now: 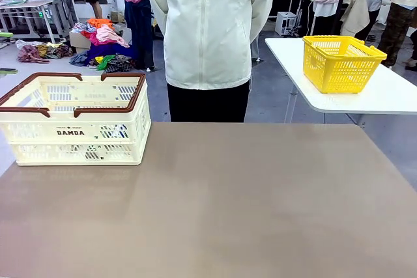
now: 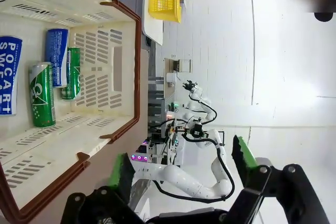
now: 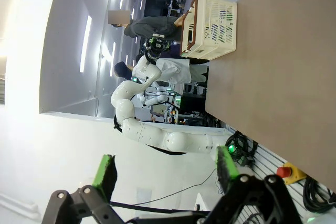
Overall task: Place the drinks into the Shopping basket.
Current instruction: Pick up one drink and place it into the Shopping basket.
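The drinks lie on their sides inside the Shopping basket (image 2: 123, 66), seen from above in the left wrist view. They are a blue can (image 2: 9, 74) with white lettering, a second blue can (image 2: 56, 56), a green can (image 2: 42, 95) and a green-and-white can (image 2: 72, 74). My left gripper (image 2: 184, 182) hangs open above the basket's near rim, holding nothing. In the front view the cream, brown-rimmed Shopping basket (image 1: 71, 131) stands at the table's far left. My right gripper (image 3: 165, 177) is open and empty, high off the table, far from the Shopping basket (image 3: 210, 27).
A person in a cream jacket (image 1: 208, 24) stands at the table's far edge, hands behind the back. A yellow basket (image 1: 340, 62) sits on a separate white table (image 1: 384, 96) at the back right. The brown tabletop (image 1: 228, 206) stretches bare right of the basket.
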`<state>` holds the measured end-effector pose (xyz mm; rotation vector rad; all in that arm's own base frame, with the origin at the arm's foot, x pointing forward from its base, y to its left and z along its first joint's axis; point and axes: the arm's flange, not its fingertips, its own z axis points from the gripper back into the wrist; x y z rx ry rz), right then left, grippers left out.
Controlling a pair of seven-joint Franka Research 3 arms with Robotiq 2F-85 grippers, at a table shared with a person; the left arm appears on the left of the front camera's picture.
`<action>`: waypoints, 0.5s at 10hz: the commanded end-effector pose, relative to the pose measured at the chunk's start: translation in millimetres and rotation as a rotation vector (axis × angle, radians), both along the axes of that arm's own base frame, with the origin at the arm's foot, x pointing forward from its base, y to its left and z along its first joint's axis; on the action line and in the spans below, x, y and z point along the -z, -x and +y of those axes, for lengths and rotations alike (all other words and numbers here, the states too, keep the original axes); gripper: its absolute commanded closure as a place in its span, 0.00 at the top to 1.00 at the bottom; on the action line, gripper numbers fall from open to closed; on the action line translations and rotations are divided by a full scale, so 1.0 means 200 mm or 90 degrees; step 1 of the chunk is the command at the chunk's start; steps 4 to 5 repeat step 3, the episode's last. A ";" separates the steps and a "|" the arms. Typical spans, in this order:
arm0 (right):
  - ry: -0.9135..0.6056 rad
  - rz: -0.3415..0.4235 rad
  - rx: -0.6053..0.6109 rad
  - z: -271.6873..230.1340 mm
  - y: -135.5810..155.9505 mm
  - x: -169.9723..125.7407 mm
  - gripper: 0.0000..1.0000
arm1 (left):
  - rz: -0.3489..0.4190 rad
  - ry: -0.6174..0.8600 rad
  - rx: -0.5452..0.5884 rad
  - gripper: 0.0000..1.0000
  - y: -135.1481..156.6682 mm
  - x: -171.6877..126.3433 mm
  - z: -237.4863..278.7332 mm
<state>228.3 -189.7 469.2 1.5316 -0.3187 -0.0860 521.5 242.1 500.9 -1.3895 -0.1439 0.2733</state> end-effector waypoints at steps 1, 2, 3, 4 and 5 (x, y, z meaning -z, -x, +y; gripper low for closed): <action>-0.012 0.004 0.004 0.00 0.00 -0.03 1.00 | -0.010 0.007 -0.008 1.00 0.02 0.00 -0.03; -0.012 0.004 0.004 0.00 0.00 -0.03 1.00 | -0.010 0.007 -0.008 1.00 0.02 0.00 -0.03; -0.012 0.004 0.004 0.00 0.00 -0.03 1.00 | -0.010 0.007 -0.008 1.00 0.02 0.00 -0.03; -0.012 0.004 0.004 0.00 0.00 -0.03 1.00 | -0.010 0.007 -0.008 1.00 0.02 0.00 -0.03; -0.012 0.004 0.004 0.00 0.00 -0.03 1.00 | -0.010 0.007 -0.008 1.00 0.02 0.00 -0.03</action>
